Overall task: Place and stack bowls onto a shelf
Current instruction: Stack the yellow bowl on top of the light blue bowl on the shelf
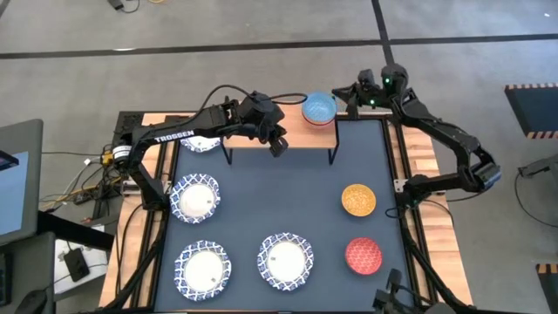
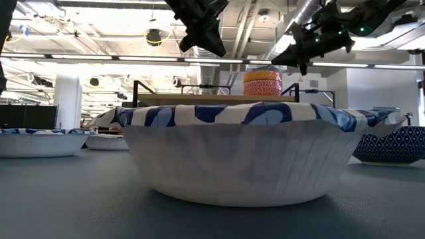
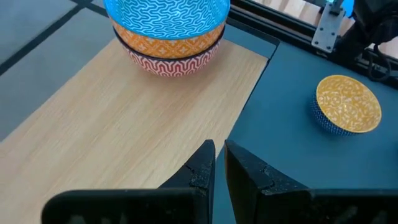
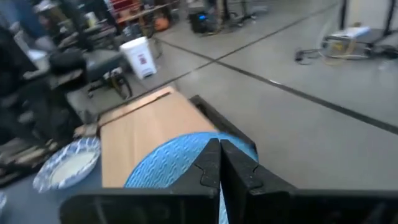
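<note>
The light-wood shelf (image 1: pixel 261 135) stands at the table's back. On its right end is a stack of small bowls (image 1: pixel 319 108), light-blue on top of an orange-yellow and a red one (image 3: pixel 165 25); the stack also shows in the low view (image 2: pixel 262 83). My left gripper (image 1: pixel 277 144) hangs shut and empty over the shelf's front edge (image 3: pixel 216 168). My right gripper (image 1: pixel 346 93) is shut, just above and beside the light-blue bowl (image 4: pixel 168 165). Several white blue-rimmed bowls lie on the left and front of the table (image 1: pixel 195 198), (image 1: pixel 285 260).
A yellow bowl (image 1: pixel 357 200) and a red bowl (image 1: pixel 364 255) sit at the table's right. One white bowl (image 1: pixel 202 141) lies partly under the left arm, left of the shelf. A white bowl (image 2: pixel 239 149) fills the low view's foreground.
</note>
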